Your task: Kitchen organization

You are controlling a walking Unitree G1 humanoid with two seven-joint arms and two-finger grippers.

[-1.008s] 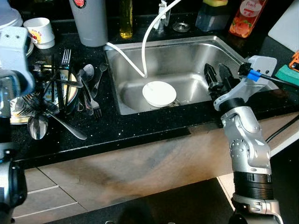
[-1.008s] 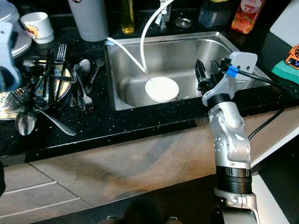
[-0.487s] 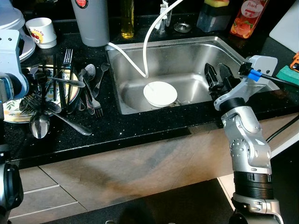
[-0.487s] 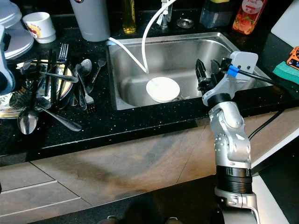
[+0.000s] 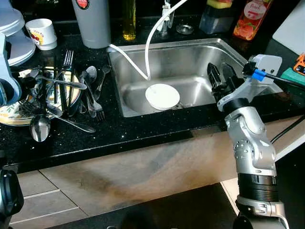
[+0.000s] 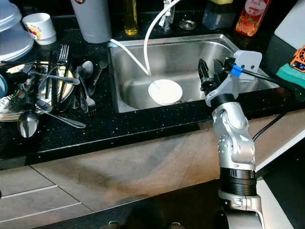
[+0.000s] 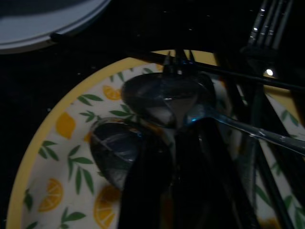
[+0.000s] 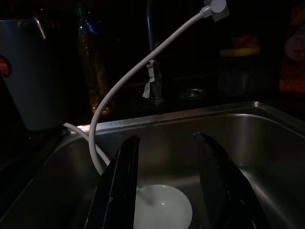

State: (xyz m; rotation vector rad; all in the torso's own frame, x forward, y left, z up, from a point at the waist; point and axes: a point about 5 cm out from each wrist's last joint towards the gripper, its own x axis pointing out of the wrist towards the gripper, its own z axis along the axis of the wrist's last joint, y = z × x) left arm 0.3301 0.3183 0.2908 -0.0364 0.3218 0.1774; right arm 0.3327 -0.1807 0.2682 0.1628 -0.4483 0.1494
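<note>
A yellow-rimmed lemon-print plate (image 5: 8, 116) lies on the black counter at the left, under a heap of forks and spoons (image 5: 71, 90). My left gripper (image 7: 174, 143) hangs low over that plate, right above two spoon bowls (image 7: 159, 98); its arm (image 5: 5, 78) shows at the left edge. A white bowl (image 5: 162, 96) sits upside down in the steel sink (image 5: 190, 57), under a white hose (image 5: 152, 33). My right gripper (image 5: 218, 69) is open above the sink's right half with nothing between its fingers, pointing toward the sink's back wall.
A grey canister (image 5: 93, 21), an oil bottle (image 5: 128, 19) and a white cup (image 5: 40, 32) stand along the back. A red bottle (image 5: 250, 19) and a green sponge (image 5: 293, 74) are right of the sink. Pale stacked plates (image 5: 16, 43) sit at the far left.
My left arm has drawn back toward the left edge, and the cutlery on the plate has shifted a little. The right arm has held still. The view itself moved slightly.
</note>
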